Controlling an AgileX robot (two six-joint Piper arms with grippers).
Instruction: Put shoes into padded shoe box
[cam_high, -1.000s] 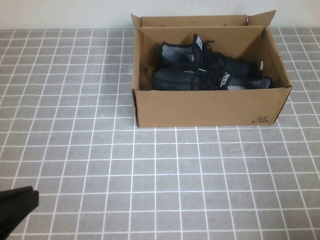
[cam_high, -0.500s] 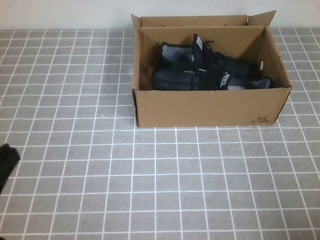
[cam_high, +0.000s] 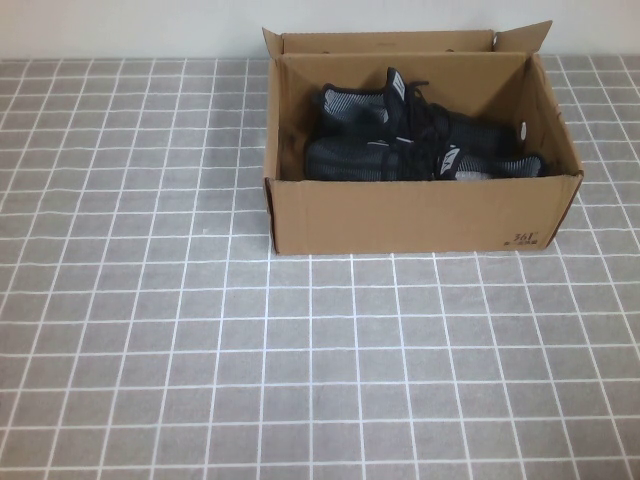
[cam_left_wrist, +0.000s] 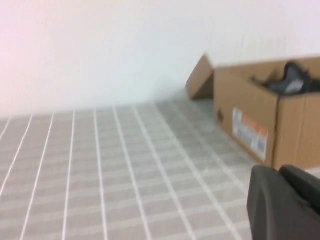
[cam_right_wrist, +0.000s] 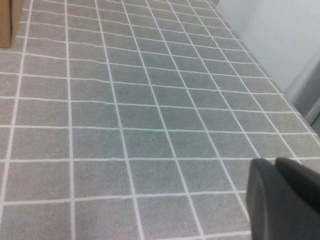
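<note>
The brown cardboard shoe box stands open at the far middle of the table, its "361" print on the near side. Both black knit shoes lie inside it, side by side. Neither gripper shows in the high view. In the left wrist view my left gripper is shut and empty, low over the table and well away from the box, where a shoe peeks over the rim. In the right wrist view my right gripper is shut and empty over bare tablecloth.
The table is covered by a grey cloth with a white grid. A white wall runs behind the box. A corner of the box shows in the right wrist view. The table's edge runs near the right gripper.
The left arm's black tip, seen at the lower left of the high view, slid off the left edge and is now out of that view. Box and shoes have not moved.
</note>
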